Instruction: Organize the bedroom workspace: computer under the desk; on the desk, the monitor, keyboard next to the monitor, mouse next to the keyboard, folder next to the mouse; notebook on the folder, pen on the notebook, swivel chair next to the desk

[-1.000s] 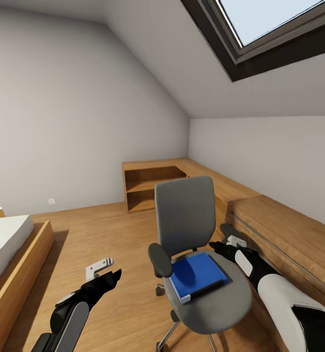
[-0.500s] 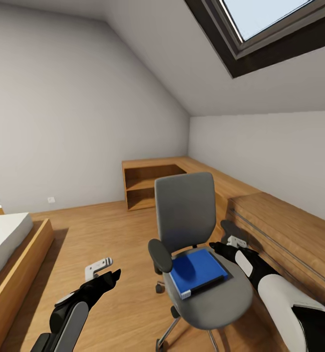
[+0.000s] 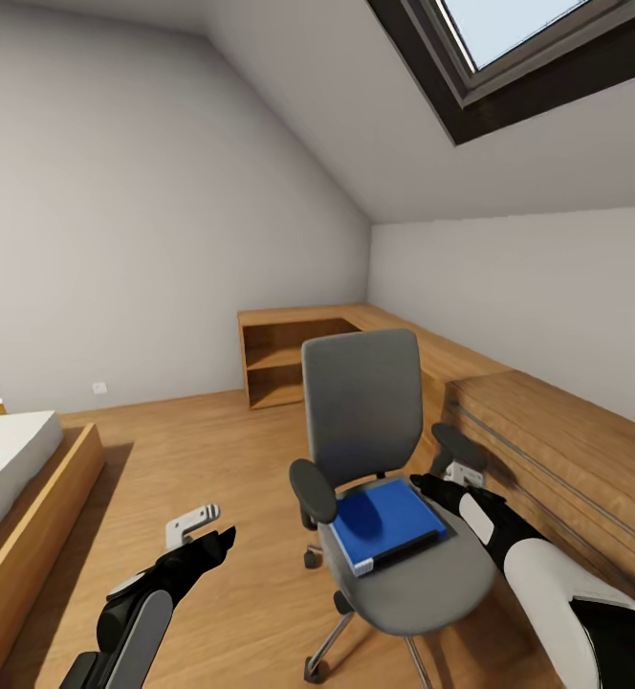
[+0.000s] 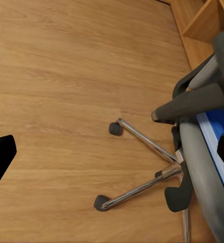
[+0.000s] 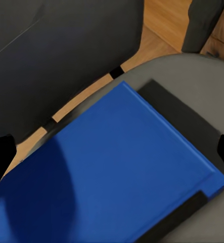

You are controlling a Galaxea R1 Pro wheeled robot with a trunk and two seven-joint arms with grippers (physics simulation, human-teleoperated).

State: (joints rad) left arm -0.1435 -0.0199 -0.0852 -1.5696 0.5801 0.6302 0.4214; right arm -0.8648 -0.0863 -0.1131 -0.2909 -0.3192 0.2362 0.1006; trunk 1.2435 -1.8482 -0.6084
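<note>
One flat blue rectangular folder (image 3: 386, 522) lies on the seat of the grey swivel chair with chrome star base (image 3: 365, 421), which stands at approx 12 o'clock from us on the wooden floor (image 3: 193, 450). In the right wrist view the blue folder (image 5: 106, 172) lies flat on the grey seat, w/ the dark backrest beyond it. Our right gripper (image 3: 425, 483) hovers at the seat's 3 o'clock edge, just beside the folder, not touching it; its jaws are spread, w/ a black tip at each side of the right wrist view. Our left gripper (image 3: 224, 538) hangs over bare floor at approx 9 o'clock from the chair, apart from it; its jaws are spread too, nothing between them. In the left wrist view we see the chair's chrome legs & black castors (image 4: 142, 167) on the floor. At 1–3 o'clock a long low wooden desk (image 3: 547, 450) runs along the wall, w/ an open wooden shelf unit (image 3: 289, 359) at 12 o'clock behind the chair. At 9 o'clock is a wood-framed bed w/ white mattress (image 3: 11, 478).
</note>
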